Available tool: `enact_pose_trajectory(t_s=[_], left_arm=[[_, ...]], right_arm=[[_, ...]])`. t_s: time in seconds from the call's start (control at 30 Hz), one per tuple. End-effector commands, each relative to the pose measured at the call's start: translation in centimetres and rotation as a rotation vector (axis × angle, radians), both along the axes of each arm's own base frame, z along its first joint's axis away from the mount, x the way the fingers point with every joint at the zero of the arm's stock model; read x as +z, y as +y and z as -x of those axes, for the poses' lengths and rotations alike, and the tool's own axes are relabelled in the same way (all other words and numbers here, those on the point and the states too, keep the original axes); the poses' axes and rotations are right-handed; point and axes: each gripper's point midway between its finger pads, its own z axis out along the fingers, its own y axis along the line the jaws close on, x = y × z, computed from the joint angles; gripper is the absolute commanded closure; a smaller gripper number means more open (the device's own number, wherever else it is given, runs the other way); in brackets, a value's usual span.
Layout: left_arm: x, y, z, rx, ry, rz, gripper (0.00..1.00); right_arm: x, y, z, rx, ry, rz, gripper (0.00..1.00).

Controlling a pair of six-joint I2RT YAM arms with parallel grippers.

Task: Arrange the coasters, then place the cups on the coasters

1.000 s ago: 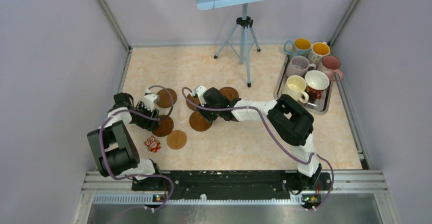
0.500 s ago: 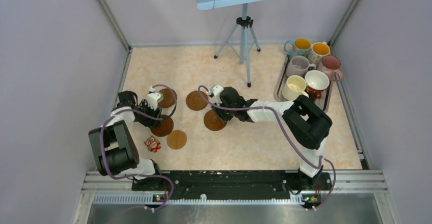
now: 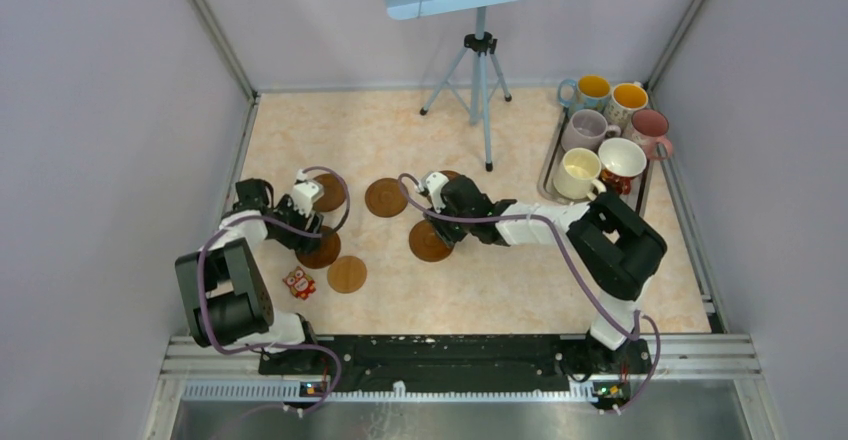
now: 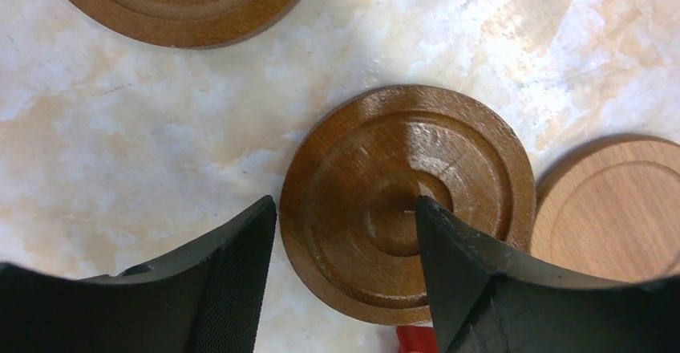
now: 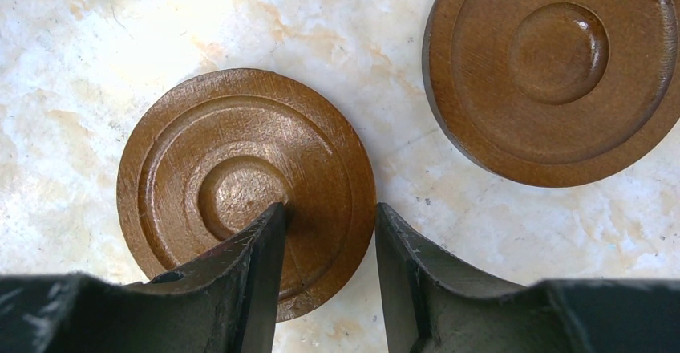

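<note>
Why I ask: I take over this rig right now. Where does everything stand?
Left tool: open, astride the rim of a dark coaster, beside the light coaster.
Right tool: pinching the rim of a second dark coaster lying flat on the table.
Cups: all six on the tray, far right.
Done: nothing complete; coasters lie scattered, none bearing a cup.
Left to do: line up the coasters, then set a cup on each.

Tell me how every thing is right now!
Left gripper, straddling the rim of the left dark coaster, grip unclear.
Right gripper, pinching the rim of the right dark coaster.
Other dark coasters, flat, bare.
Light coaster, flat, bare.
Mugs, upright, empty, at the tray, none on coasters.
Owl, lying face up.
</note>
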Motion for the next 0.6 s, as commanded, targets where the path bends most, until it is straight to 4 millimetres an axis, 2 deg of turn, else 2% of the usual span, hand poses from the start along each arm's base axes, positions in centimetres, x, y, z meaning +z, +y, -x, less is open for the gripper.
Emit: enact_pose_trajectory(t_s=[0.0, 0.13, 0.23, 0.4, 0.57], left_arm=[[2.1, -0.8, 0.4, -0.018, 0.005, 0.032, 0.28], [5.0, -1.9, 0.5, -0.098, -0.056, 0.046, 0.23], [5.9, -3.0, 1.4, -0.197, -0.095, 0.027, 0.22], [4.9, -5.8, 3.6, -0.383, -0.116, -0.026, 0.21], [3.5, -9.0, 4.6, -0.501, -0.092, -0.062, 0.21]], right_arm=[[-2.7, -3.4, 2.0, 0.01, 0.102, 0.164, 0.57], [-2.0, -3.3, 0.6, -0.015, 0.101, 0.153, 0.57], [-2.4, -3.7, 0.3, -0.028, 0.114, 0.164, 0.57], [-2.4, -3.8, 0.2, -0.032, 0.116, 0.165, 0.57], [-2.3, -3.7, -0.3, -0.038, 0.131, 0.146, 0.57]])
